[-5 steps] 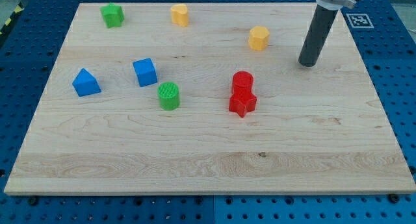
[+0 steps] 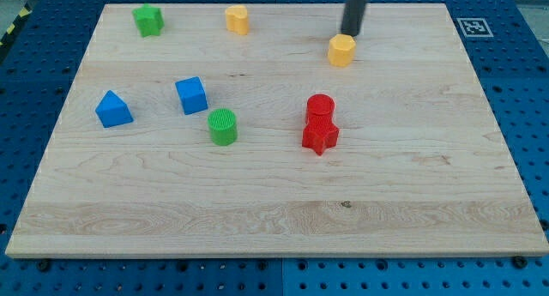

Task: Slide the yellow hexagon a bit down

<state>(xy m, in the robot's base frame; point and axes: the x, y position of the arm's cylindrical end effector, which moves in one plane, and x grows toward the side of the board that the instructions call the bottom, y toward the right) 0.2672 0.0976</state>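
Observation:
The yellow hexagon (image 2: pixel 341 50) lies on the wooden board (image 2: pixel 274 202) at the upper right of centre. My tip (image 2: pixel 350 33) stands just above the hexagon towards the view's top, very close to its upper edge or touching it. The dark rod rises out of the view's top edge.
Another yellow block (image 2: pixel 237 20) and a green star-shaped block (image 2: pixel 148 21) lie near the top edge. A blue cube (image 2: pixel 191 95), a blue triangular block (image 2: pixel 113 110) and a green cylinder (image 2: pixel 222 126) lie at the left. A red cylinder (image 2: pixel 320 107) touches a red star-shaped block (image 2: pixel 320 137) at centre.
My tip has moved left and towards the view's top, from the right of the yellow hexagon to just above it. No block has moved.

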